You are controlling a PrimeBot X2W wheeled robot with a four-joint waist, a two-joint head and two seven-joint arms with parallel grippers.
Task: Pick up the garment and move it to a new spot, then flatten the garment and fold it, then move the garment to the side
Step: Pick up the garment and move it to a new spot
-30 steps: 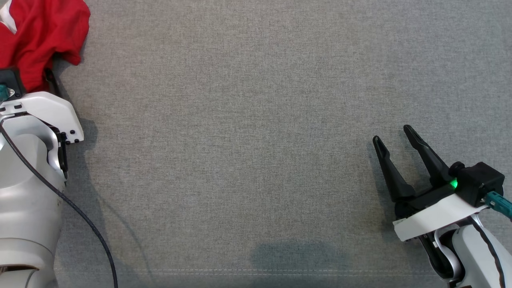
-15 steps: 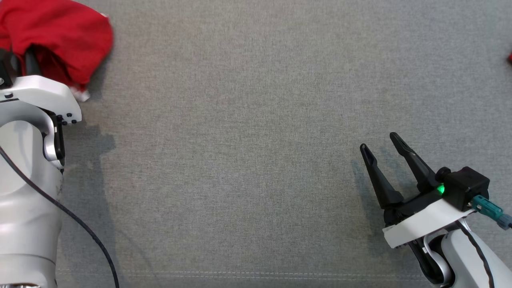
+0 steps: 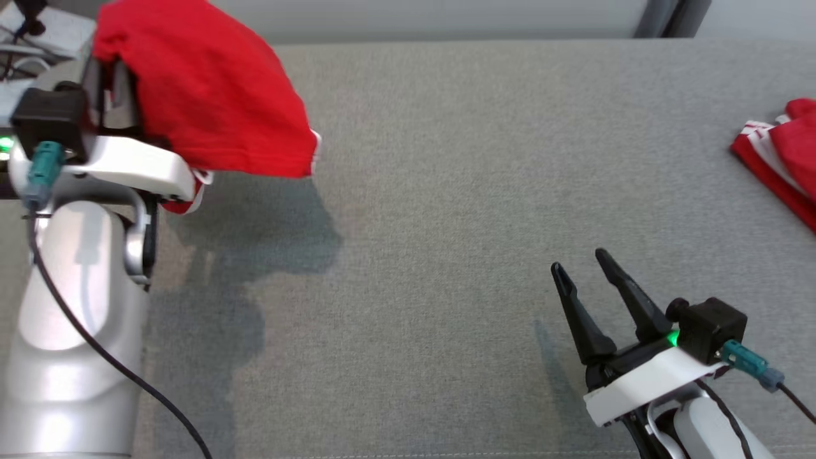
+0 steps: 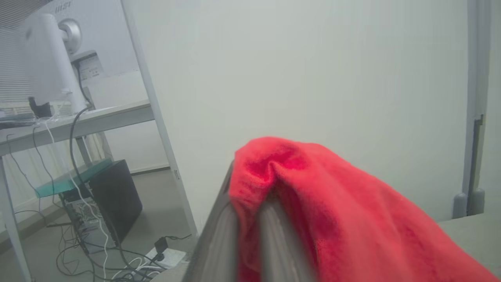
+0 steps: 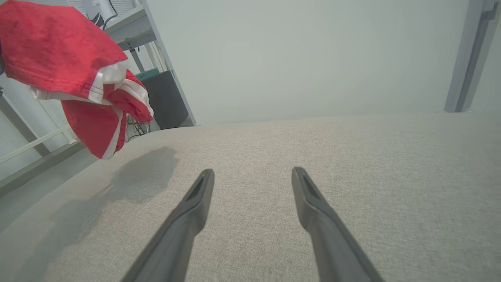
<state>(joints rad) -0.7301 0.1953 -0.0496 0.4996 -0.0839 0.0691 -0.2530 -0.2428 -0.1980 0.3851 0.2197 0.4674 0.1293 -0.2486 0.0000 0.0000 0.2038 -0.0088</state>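
Surface: grey woven tabletop (image 3: 446,255), bare across the middle.
Right gripper (image 3: 580,261): nearest, at the lower right of the head view, raised over the cloth surface. Its two dark fingers are spread apart with nothing between them.
Left gripper (image 3: 113,95): at the upper left, raised off the surface. Its fingers are pressed together with red fabric draped over and between them, so it is gripping the garment.
Garment (image 3: 210,95): red with white trim. It hangs bunched from the left gripper, clear of the tabletop and over its left end. The right wrist view shows its lower folds dangling in the air.
Shadow (image 3: 255,223): lies on the tabletop just under the garment, which fits it being airborne.
Second red cloth (image 3: 781,153): red-and-white piece lying at the far right edge, well apart from both grippers.
Background: pale wall (image 5: 293,58) beyond the table, with a desk (image 4: 78,121) and cables off to the left side.
Done, as I judge it: the pick-up.
Left to do: carrying the garment to a new spot and setting it down, then flattening, folding and moving it to the side.
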